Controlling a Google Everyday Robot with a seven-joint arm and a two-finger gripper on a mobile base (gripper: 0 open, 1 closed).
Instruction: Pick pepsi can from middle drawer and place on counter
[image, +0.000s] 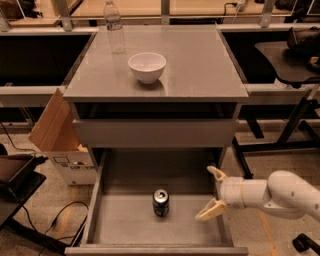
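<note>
I had the middle drawer pulled fully out at the bottom of the cabinet, and the only thing in it was the pepsi can, standing upright near the centre of the flat grey floor with its silver lid and pull tab facing up. I could not read any lettering on the can's dark side. The gripper sat at the drawer's right side, just inside the right wall and to the right of the can, apart from it; its two pale fingers were spread wide and held nothing. The white arm reached in from the right edge of my view. Above the open drawer, the upper drawer was closed and showed a plain grey front slab. On the glossy grey counter a white bowl stood left of centre, and I saw nothing inside it. A clear water bottle with a pale cap stood upright behind the bowl near the back left corner; its label was unreadable to me. A cardboard box with an open flap leaned beside the cabinet on the left, and the print on its white panel was illegible. Pale wooden tabletops ran along the back, a black stand stood at the right, and dark cables trailed over the speckled floor.
</note>
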